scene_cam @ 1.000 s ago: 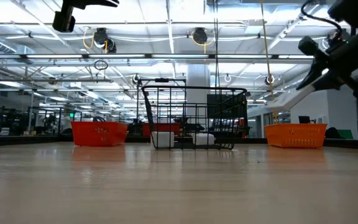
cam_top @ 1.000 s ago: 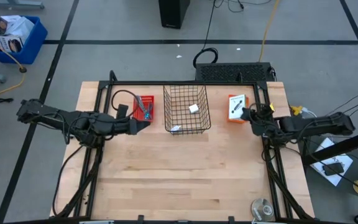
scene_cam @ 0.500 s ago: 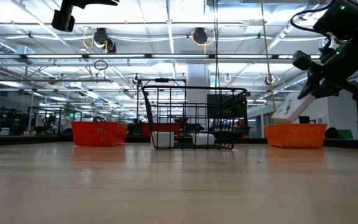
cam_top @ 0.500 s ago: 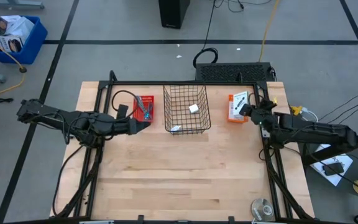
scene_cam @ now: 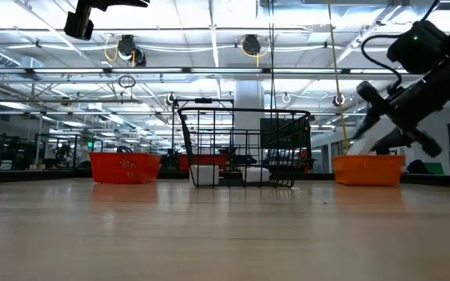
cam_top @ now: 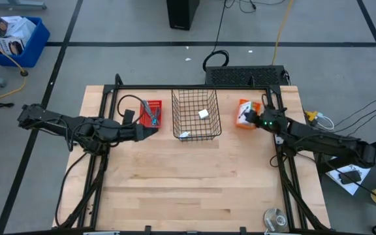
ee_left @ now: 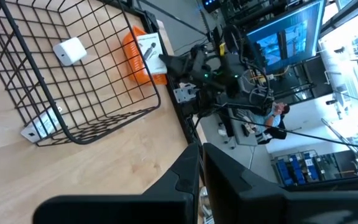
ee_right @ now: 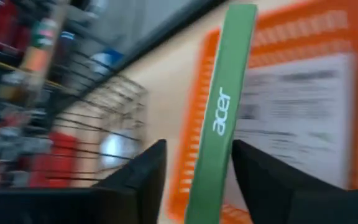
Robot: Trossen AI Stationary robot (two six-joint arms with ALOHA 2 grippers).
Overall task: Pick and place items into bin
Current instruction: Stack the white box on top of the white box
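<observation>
In the orange tray (cam_top: 243, 120) right of the wire bin (cam_top: 196, 115), a white packet (ee_right: 291, 106) with a green edge stands between the right gripper's (cam_top: 253, 118) parted fingers. Two white blocks (cam_top: 203, 113) lie in the bin. The left gripper (cam_top: 150, 130), fingers together, sits beside the red tray (cam_top: 153, 113).

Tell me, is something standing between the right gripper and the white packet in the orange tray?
Nothing visible does. The right gripper is open right over the orange tray, and the white packet with its green edge stands directly between its fingers.
</observation>
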